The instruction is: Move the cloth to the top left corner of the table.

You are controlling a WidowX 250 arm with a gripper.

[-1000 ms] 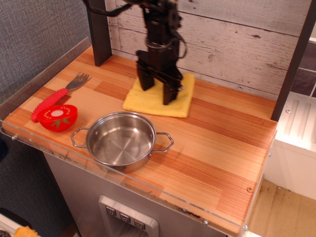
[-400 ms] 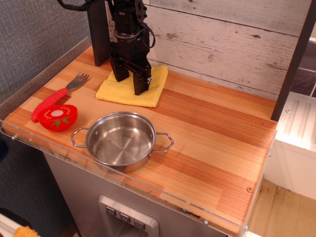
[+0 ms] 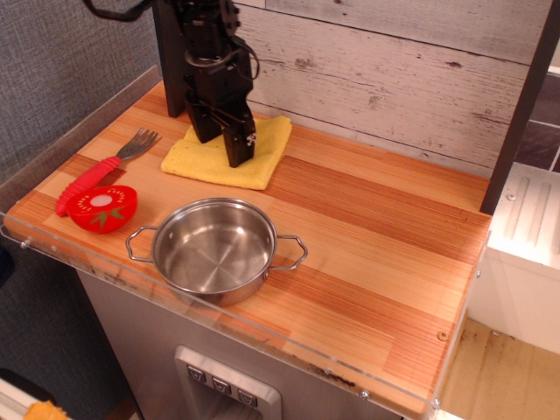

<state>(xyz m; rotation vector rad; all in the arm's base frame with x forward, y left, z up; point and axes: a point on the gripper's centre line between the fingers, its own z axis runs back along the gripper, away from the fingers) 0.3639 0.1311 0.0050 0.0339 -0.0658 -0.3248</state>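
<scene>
Yellow cloth (image 3: 226,157) lies flat on the desk (image 3: 376,236), far-left area, close to the back wall and just right of the dark upright post (image 3: 171,61). Its front edge sits a little behind the steel pot (image 3: 215,248), not touching it. My claw (image 3: 222,144) is down on the cloth, fingers spread apart, one near the cloth's left-rear part, the other toward its middle; both tips appear to press into the fabric. Jaws roughly half open, nothing pinched between them that I can see. Left of the cloth: red-handled fork (image 3: 103,168) lying diagonally, tines toward the back, clear of the cloth. Toy tomato half (image 3: 103,206) beside the fork handle, cut face up, near the front-left edge.
</scene>
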